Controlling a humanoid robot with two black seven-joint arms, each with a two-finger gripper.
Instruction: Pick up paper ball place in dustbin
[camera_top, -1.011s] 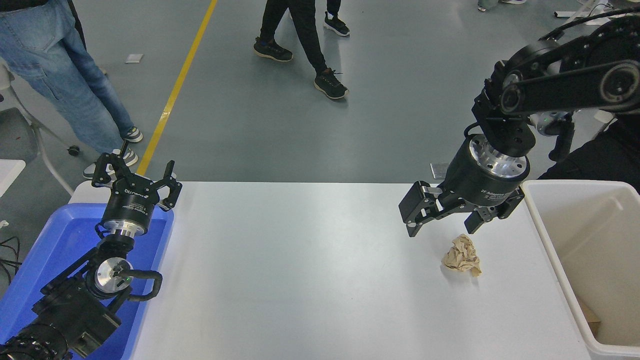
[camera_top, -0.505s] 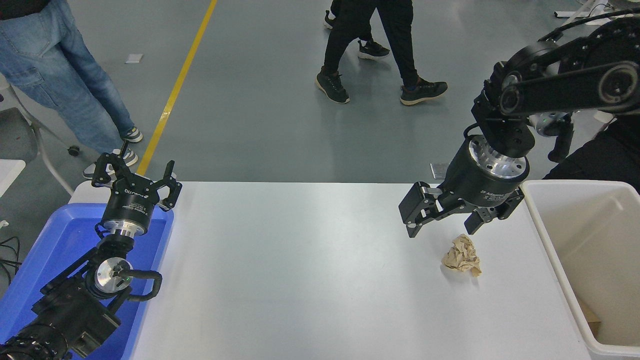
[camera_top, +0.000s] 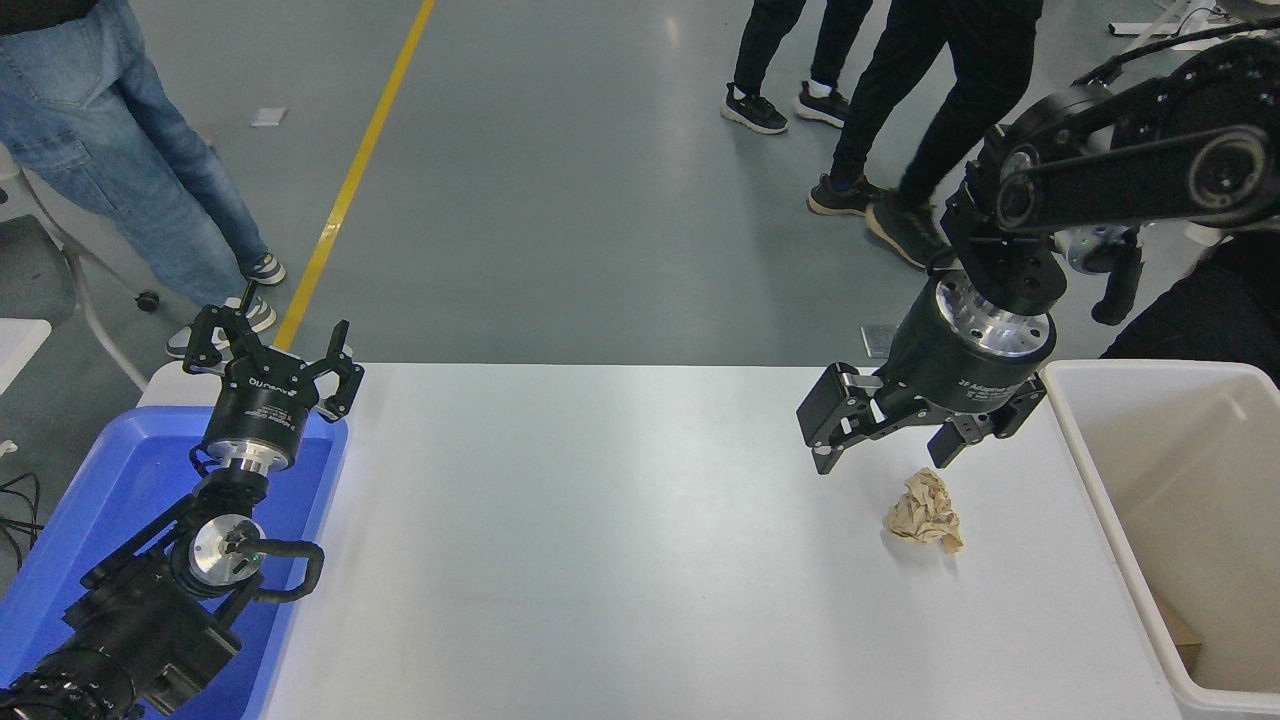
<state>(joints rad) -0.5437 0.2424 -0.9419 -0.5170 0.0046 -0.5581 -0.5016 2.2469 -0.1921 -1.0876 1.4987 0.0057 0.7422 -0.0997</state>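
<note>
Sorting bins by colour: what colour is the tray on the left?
Blue tray, clearest in the head view.

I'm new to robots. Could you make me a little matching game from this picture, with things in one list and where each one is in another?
Things:
1. paper ball
2. dustbin
3. blue tray
4. right hand

Places:
A. at the table's left edge, under the parked left hand
B. open, high above the ball
C. lying on the white table, close to the bin
D. at the table's right edge

Pairs: 1-C, 2-D, 3-A, 4-B
</note>
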